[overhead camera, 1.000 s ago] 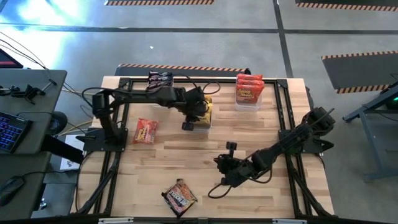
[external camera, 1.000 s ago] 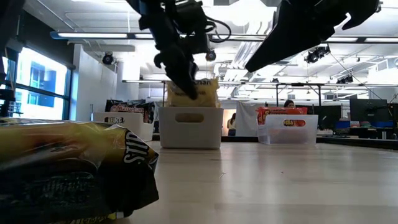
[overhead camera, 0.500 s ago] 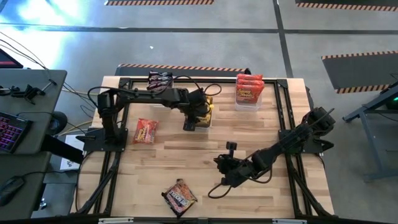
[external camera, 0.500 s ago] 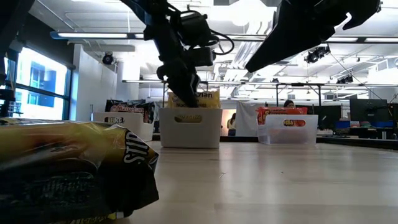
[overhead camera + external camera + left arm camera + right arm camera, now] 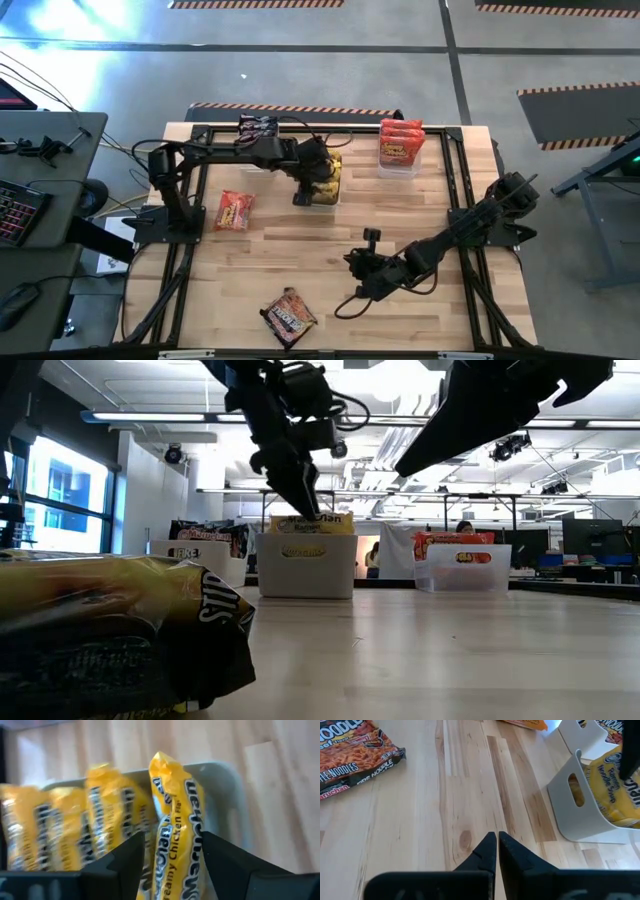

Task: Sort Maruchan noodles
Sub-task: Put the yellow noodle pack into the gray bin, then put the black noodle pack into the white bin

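My left gripper (image 5: 175, 862) is open above the middle white bin (image 5: 325, 182). Its fingers stand on either side of the top edge of a yellow Maruchan packet (image 5: 176, 815), which stands on edge in the bin beside other yellow packets (image 5: 100, 820). In the low view the left gripper (image 5: 303, 500) hovers just over the yellow packet (image 5: 310, 520). My right gripper (image 5: 497, 842) is shut and waits low over the table (image 5: 352, 262). A red-orange packet (image 5: 232, 210) and a dark packet (image 5: 288, 313) lie flat on the table.
A bin of dark packets (image 5: 257, 125) stands at the far left and a clear bin of red packets (image 5: 400, 143) at the far right. The dark packet (image 5: 120, 630) fills the low view's near left. Bare wood lies between the right gripper and the middle bin (image 5: 580, 810).
My left gripper carried the yellow packet down into the middle bin, let go of it and rose again. The packet now sits lower in the bin, with only its top edge above the rim. The right arm kept still.
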